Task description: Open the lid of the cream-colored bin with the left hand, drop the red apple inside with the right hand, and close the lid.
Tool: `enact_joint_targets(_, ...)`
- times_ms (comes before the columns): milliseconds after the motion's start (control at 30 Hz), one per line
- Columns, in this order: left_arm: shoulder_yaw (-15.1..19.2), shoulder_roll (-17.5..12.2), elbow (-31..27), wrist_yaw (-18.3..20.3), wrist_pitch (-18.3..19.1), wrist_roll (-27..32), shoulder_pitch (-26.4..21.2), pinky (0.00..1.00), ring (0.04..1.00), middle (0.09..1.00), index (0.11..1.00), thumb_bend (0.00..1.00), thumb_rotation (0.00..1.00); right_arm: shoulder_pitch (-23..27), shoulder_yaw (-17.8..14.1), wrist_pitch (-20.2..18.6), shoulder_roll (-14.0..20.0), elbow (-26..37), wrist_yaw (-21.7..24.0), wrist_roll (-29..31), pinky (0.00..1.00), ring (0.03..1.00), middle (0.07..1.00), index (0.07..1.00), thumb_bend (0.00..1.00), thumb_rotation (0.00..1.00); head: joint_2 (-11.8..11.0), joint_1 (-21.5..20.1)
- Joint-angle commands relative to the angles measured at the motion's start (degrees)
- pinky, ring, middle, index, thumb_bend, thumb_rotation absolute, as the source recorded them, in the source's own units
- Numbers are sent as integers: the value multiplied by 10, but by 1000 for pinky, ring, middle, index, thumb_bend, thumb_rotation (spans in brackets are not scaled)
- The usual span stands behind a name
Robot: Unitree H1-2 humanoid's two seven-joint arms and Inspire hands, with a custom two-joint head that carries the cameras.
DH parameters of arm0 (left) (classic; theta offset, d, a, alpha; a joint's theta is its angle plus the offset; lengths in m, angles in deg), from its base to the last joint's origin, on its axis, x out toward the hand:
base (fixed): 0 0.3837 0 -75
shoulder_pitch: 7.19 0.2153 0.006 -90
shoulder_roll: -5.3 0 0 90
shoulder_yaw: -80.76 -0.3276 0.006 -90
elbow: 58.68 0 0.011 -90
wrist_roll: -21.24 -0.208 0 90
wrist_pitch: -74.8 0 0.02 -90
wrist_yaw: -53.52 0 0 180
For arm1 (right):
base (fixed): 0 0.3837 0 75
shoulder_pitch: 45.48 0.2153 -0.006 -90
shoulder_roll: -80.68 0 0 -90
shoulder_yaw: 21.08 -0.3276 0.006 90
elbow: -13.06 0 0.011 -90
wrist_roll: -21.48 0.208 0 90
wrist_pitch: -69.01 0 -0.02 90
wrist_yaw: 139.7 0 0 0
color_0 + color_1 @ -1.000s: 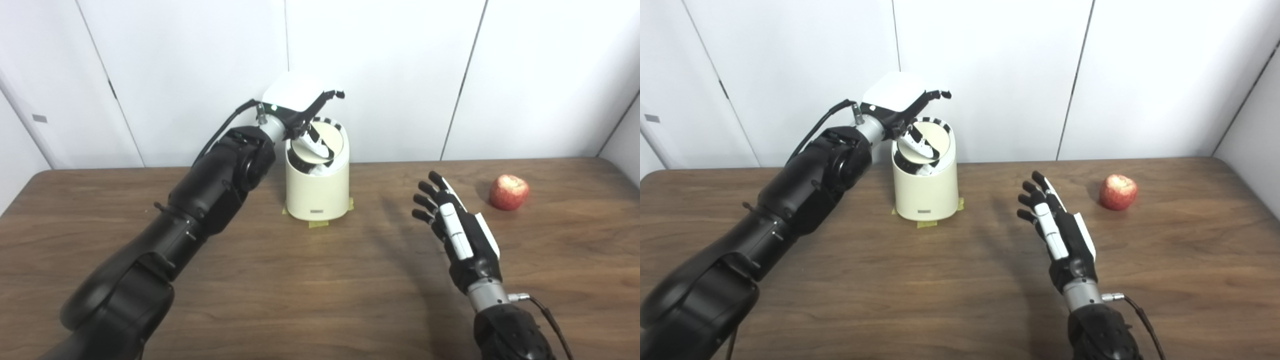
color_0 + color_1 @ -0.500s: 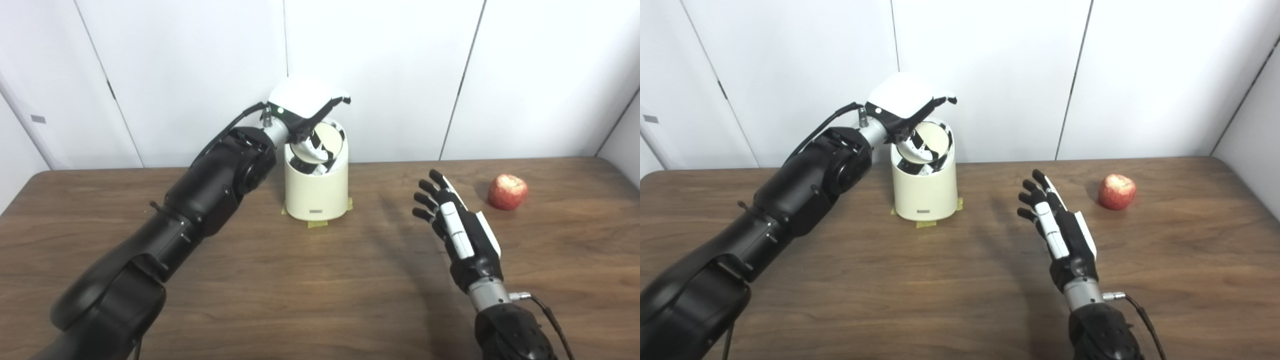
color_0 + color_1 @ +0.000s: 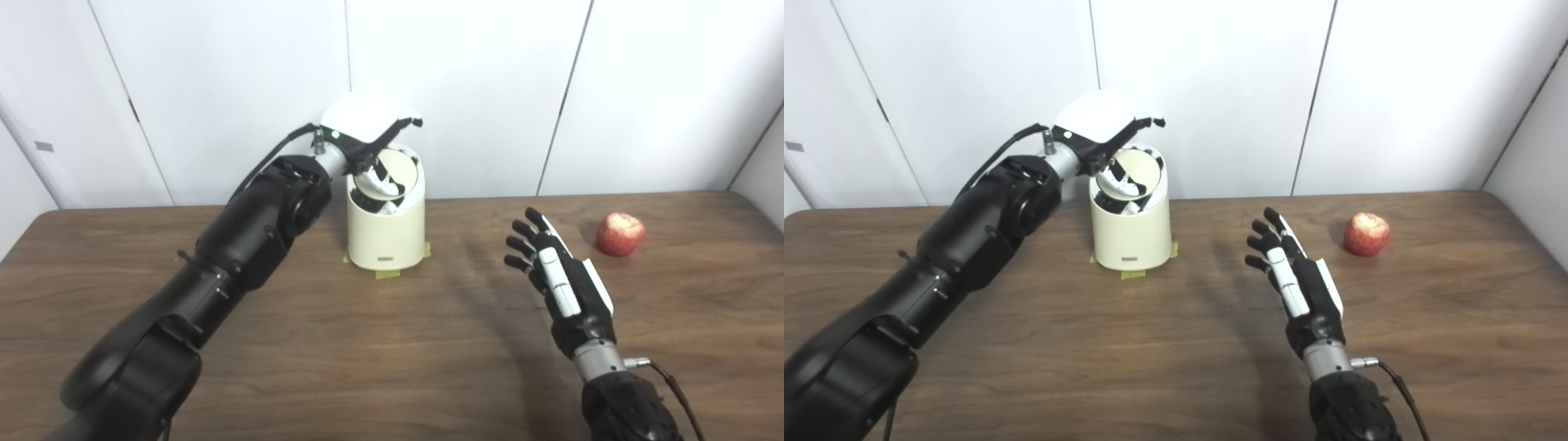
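Though blurred, label (image 3: 386, 260) on bin (image 3: 384, 236).

Plenty of open wood on the table (image 3: 343, 367) here, the whole front half is bare. Between the right hand (image 3: 560, 285) and the red apple (image 3: 620, 234) there's nothing in the way, just bare tabletop, and the apple sits alone near the right edge with room on every side. From the apple across to the cream-colored bin (image 3: 386, 236) the path is also open. The crowded bit is the bin's mouth: the left hand (image 3: 367, 131) sits right over the top, fingers reaching down against the tilted lid (image 3: 395, 174), so lid and hand take up much of the opening. The wall (image 3: 465, 92) stands just behind the bin.
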Motion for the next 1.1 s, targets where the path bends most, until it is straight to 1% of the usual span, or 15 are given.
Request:
enact_joint_targets(0, 24, -10, -21, 6, 20, 10, -27, 685, 797, 821, 847, 925, 47, 16, -1, 9, 2, 15, 1, 0, 804, 869, 901, 943, 612, 851, 0, 0)
enact_joint_targets(67, 31, -12, -29, 14, 25, 12, -28, 690, 801, 827, 848, 917, 49, 17, -2, 9, 1, 14, 1, 2, 807, 871, 902, 943, 612, 847, 0, 0)
enact_joint_targets(167, 41, -14, -40, 26, 31, 17, -32, 736, 833, 846, 840, 920, 33, 16, -3, 8, 1, 14, 0, 2, 805, 866, 899, 938, 613, 847, 1, 0)
enact_joint_targets(200, 44, -15, -43, 29, 31, 20, -32, 737, 836, 847, 837, 921, 27, 16, -2, 8, 1, 14, 0, 1, 803, 865, 900, 938, 612, 849, 1, 0)
enact_joint_targets(233, 46, -16, -46, 30, 32, 19, -33, 728, 833, 845, 834, 921, 24, 16, -2, 9, 2, 15, 1, 0, 801, 865, 900, 940, 610, 851, 1, -1)
enact_joint_targets(333, 45, -19, -48, 28, 29, 13, -35, 646, 765, 810, 820, 926, 28, 15, -2, 11, 3, 13, 1, -1, 797, 865, 901, 941, 606, 853, 2, -1)
enact_joint_targets(433, 43, -21, -46, 26, 27, 10, -35, 619, 745, 797, 812, 926, 24, 16, -2, 11, 2, 12, 1, -1, 793, 865, 900, 938, 606, 854, 2, -1)
enact_joint_targets(500, 42, -21, -44, 29, 28, 10, -35, 701, 798, 816, 813, 928, 21, 15, -2, 10, 3, 13, 1, 0, 795, 865, 899, 939, 605, 853, 2, 0)
enact_joint_targets(567, 39, -21, -41, 30, 29, 8, -34, 738, 819, 828, 818, 929, 18, 15, -2, 10, 3, 13, 1, -1, 792, 864, 899, 940, 606, 856, 2, -1)
enact_joint_targets(633, 34, -19, -35, 27, 26, 4, -33, 726, 814, 825, 823, 932, 25, 16, -2, 9, 3, 13, 1, 0, 790, 863, 898, 939, 603, 855, 2, -1)
enact_joint_targets(700, 31, -16, -30, 23, 24, 4, -32, 676, 780, 804, 820, 940, 36, 15, -2, 8, 2, 14, 1, 1, 795, 867, 899, 941, 602, 851, 2, -1)
enact_joint_targets(800, 32, -10, -23, 17, 20, 7, -31, 652, 766, 800, 816, 948, 41, 15, -1, 9, 2, 12, 1, 0, 802, 870, 899, 943, 605, 847, 3, -1)
enact_joint_targets(900, 32, -7, -20, 14, 18, 5, -33, 695, 802, 822, 821, 941, 49, 15, -1, 10, 1, 10, 0, -1, 801, 866, 896, 940, 607, 846, 3, -2)
enact_joint_targets(1067, 34, -5, -14, 9, 16, 3, -38, 738, 832, 837, 822, 943, 56, 18, -1, 12, 1, 5, -1, -3, 800, 865, 895, 942, 598, 847, 3, -2)
